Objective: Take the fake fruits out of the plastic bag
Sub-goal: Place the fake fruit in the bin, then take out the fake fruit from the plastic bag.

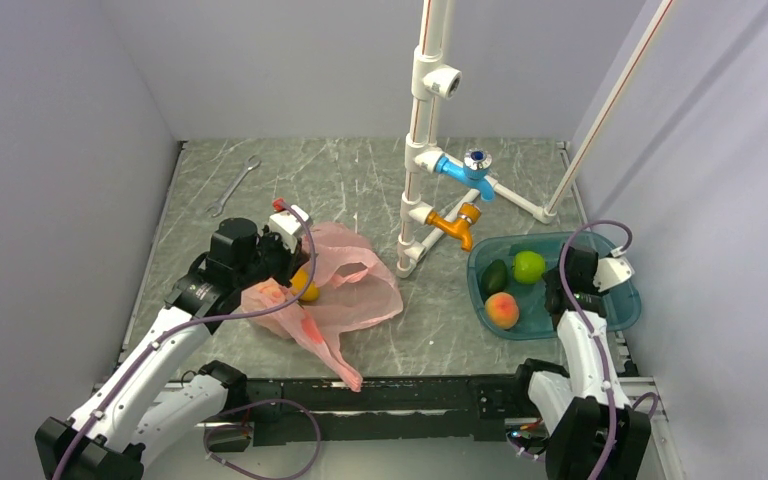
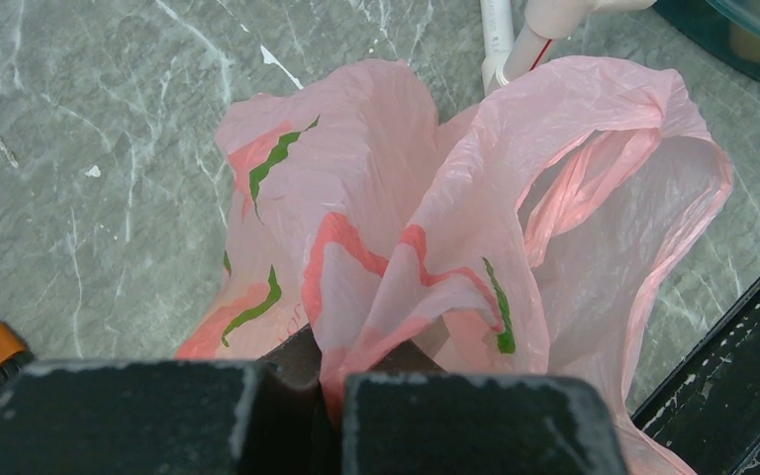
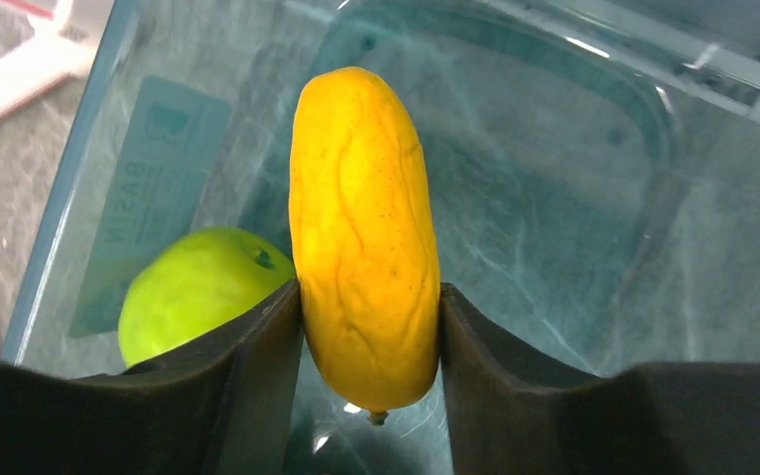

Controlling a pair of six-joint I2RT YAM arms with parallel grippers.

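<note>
The left gripper, its fingers pressed together, pinches a gathered fold of the pink plastic bag, which carries red and green prints. The bag is held up in a bunch from the grey marbled bench. The rest of it spreads over the left-centre of the bench, and one loop handle trails to the near edge. A yellow-orange fruit shows at the bag's mouth, just beside the left gripper; its kind cannot be told.

At the right edge of the bench, toward the near corner, the right gripper hangs over a see-through teal tub. Its fingers stand part-way apart and clamp a yellow mango across its lower half. The mango points away from the wrist camera, with the tub's floor behind it.

A green apple lies in the tub, to the left of the held mango in the wrist view. In the overhead view an avocado lies just beside the apple, and a peach lies near both, closer to the tub's near rim.

A white pipe frame rises from the middle of the bench between bag and tub, and it carries a blue tap above an orange tap. A wrench lies flat toward the far left corner, well apart from the bag.
</note>
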